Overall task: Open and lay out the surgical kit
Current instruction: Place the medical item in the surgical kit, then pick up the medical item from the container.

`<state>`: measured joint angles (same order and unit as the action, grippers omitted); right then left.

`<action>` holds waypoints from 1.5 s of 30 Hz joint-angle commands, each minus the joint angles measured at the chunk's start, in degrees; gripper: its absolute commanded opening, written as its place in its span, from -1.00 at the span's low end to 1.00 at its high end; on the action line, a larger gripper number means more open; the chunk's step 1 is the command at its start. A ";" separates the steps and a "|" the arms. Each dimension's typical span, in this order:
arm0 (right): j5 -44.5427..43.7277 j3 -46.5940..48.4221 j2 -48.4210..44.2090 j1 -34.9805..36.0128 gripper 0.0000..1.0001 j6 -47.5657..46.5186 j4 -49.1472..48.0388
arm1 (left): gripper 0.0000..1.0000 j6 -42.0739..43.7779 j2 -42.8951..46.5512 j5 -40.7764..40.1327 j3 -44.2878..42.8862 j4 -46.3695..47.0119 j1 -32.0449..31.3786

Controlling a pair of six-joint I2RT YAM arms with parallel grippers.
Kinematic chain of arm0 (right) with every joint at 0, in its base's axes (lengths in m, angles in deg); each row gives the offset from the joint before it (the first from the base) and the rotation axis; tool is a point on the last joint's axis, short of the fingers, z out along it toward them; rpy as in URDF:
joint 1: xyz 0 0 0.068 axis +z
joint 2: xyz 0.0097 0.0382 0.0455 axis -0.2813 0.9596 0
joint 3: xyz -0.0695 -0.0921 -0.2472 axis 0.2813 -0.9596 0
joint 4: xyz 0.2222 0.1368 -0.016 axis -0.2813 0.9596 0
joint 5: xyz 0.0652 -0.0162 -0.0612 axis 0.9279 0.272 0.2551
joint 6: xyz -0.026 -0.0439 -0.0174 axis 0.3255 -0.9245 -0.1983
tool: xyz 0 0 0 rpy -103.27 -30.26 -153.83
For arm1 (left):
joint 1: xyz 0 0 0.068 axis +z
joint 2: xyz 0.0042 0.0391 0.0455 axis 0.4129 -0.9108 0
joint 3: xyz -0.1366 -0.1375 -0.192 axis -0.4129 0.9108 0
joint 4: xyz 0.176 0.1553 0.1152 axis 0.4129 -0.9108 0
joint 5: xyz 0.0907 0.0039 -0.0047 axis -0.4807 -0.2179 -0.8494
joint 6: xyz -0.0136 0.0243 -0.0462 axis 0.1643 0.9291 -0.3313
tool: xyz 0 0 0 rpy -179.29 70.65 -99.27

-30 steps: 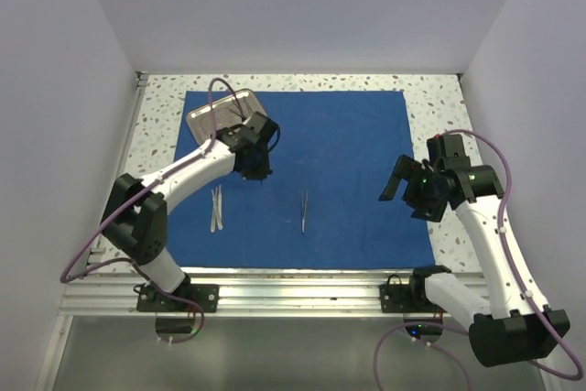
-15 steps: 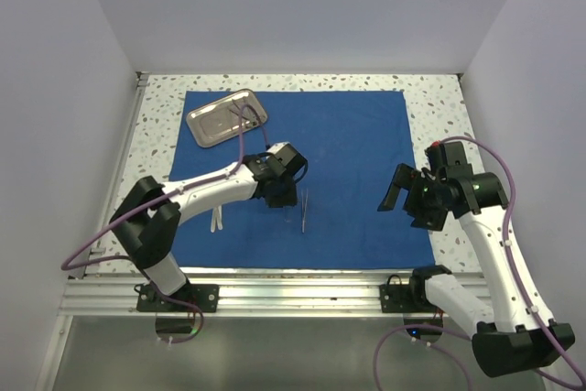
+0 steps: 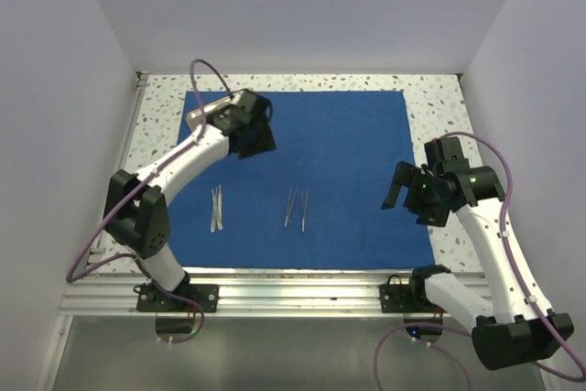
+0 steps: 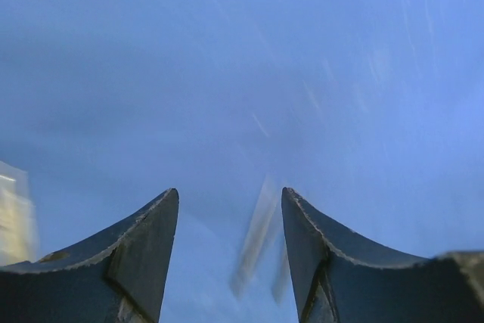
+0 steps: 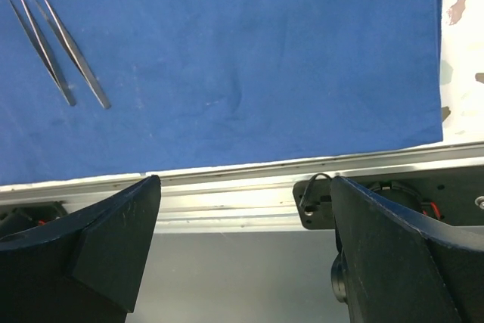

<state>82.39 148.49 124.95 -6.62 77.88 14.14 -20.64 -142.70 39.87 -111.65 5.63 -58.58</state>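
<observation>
Surgical kit (image 3: 302, 171): one blue cloth (image 3: 366, 135), one steel tray (image 3: 197, 115), four silver instruments (image 3: 305, 210); left hand (image 4: 231, 196), right hand (image 5: 243, 181), both spread wide.

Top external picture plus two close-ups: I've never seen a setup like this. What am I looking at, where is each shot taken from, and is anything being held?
Two white robot arms, the left arm and the right arm, are bolted at the near edge of a table. The wide picture looks down from above and behind them. The close-ups come from a camera on each wrist, and the dark wedges are that gripper's own fingers. A blue cloth lies spread flat. On it are a steel tray, mostly hidden under the left arm, two tweezers near the middle and two more thin tools further left. The left gripper and right gripper are open and hold nothing.
</observation>
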 commanded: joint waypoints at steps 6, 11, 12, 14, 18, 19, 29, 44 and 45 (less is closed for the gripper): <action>-4.14 5.61 3.84 -0.05 0.97 -1.89 -1.56 | 0.11 16.46 -16.96 -3.00 -21.52 -2.46 18.89; -7.03 6.14 4.63 -0.40 0.97 -1.27 -1.57 | 0.10 19.19 -27.62 -1.85 -36.99 -5.45 22.59; -7.56 6.31 4.72 -0.40 0.97 -1.27 -1.48 | 0.10 19.45 -29.29 -1.76 -38.84 -5.80 22.85; -8.88 6.58 4.81 -0.49 0.97 -1.01 -0.86 | 0.09 20.06 -33.33 -1.67 -43.06 -6.50 23.38; -9.85 6.14 4.90 -0.75 0.97 0.04 -0.60 | 0.08 20.94 -38.08 -0.71 -45.53 -5.11 23.82; -9.94 5.88 4.98 -0.84 0.97 0.13 -0.60 | 0.08 21.12 -38.61 -0.53 -45.54 -4.84 23.91; -10.21 5.96 7.71 -1.10 0.97 1.19 -1.91 | -0.15 22.26 -43.62 -1.58 -45.10 -4.13 24.09; -7.57 4.56 7.45 -1.36 0.97 0.75 -3.93 | -1.00 20.95 -35.56 2.10 -34.30 -1.32 24.53; -6.70 4.12 7.36 -1.45 0.97 0.58 -4.28 | -1.00 20.08 -32.50 3.93 -31.76 -0.97 24.18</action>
<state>73.61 152.65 133.08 -7.78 78.43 12.29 1.04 -182.09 39.95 -148.04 4.47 -34.39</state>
